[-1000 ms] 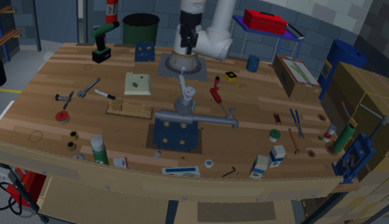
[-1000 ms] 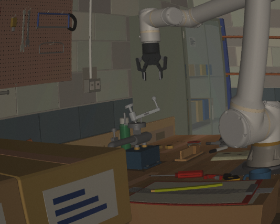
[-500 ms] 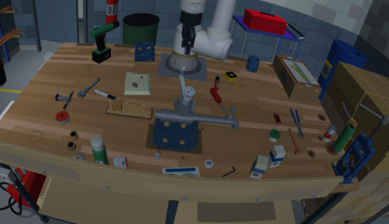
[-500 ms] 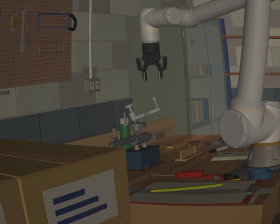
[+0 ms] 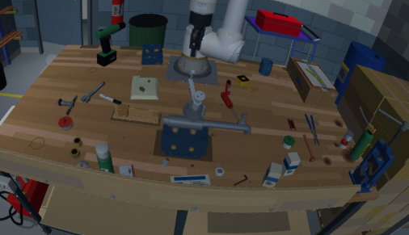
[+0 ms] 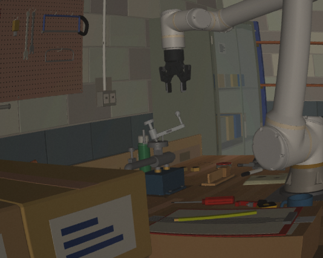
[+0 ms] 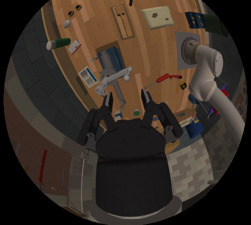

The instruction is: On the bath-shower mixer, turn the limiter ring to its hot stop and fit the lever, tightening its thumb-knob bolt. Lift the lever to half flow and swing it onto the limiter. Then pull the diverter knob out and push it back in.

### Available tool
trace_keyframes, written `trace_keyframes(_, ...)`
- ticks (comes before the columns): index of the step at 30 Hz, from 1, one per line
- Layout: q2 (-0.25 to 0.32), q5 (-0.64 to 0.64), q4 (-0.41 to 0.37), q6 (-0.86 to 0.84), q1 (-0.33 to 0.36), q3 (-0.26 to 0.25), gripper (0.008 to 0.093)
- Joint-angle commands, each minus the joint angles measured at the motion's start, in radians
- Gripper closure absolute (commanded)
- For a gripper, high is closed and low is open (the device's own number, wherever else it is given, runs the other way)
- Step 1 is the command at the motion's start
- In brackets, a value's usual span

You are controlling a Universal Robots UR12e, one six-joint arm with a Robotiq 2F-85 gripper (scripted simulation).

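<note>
The bath-shower mixer [image 5: 202,122] [image 6: 154,161] [image 7: 112,72] is a grey horizontal tube clamped on a dark blue block at the middle of the bench. Its lever [image 5: 192,88] [image 6: 167,128] [image 7: 116,76] sits on the cartridge and slopes upward, ending in a small ball. The thumb-knob [image 6: 148,123] stands at the lever's hub, and the hub cap shows red and blue dots [image 7: 99,90]. The diverter knob [image 5: 243,117] [image 6: 131,150] stands on a stem at one end of the tube. My gripper [image 6: 174,88] [image 7: 126,98] hangs high above the mixer, open and empty.
The cardboard box [image 6: 64,209] fills the near corner beside the second side camera. A red screwdriver [image 5: 226,97] [image 7: 161,78], a green spray can [image 5: 104,157], a wooden jig [image 5: 135,113] and small boxes [image 5: 283,167] lie around the mixer. The arm's base [image 5: 194,62] stands behind it.
</note>
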Motion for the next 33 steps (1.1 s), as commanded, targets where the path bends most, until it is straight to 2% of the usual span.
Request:
trace_keyframes(1,0.0,0.0,0.0,0.028,0.0,-0.001,0.0334)
trace_keyframes(21,-0.001,0.0,-0.002,0.668,0.0,0.0,0.0334)
trace_keyframes(33,-0.001,0.001,-0.003,0.942,0.0,0.0,0.0334)
